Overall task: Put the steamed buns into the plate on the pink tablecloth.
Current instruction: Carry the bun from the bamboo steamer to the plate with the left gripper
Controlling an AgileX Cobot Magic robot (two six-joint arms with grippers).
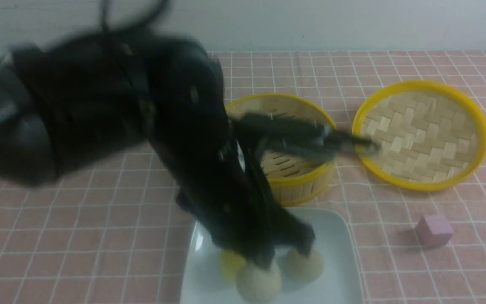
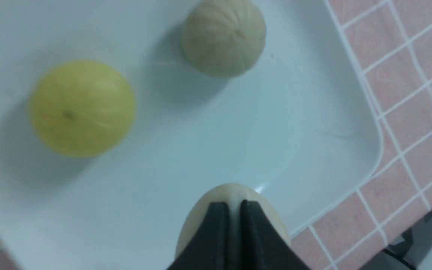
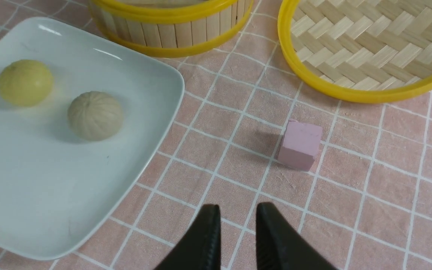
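Plate [image 2: 313, 123] on the pink tablecloth [image 3: 351, 210] carries two of the three steamed buns [image 1: 304, 264]. The yellow bun [image 2: 81, 108] and one pale bun [image 2: 223, 37] sit apart from each other, clear of my left claw [image 2: 234, 205]. That claw's jaws are pressed almost together on the third bun [image 2: 234, 191], which shows on both sides of them; they hold it up off the plate. My right claw [image 3: 238, 212] hangs above bare cloth near the pink cube [image 3: 299, 144], jaws narrowly parted with nothing between. Beyond the plate stand the bamboo basket [image 3: 171, 33] and the woven lid [image 3: 369, 45].
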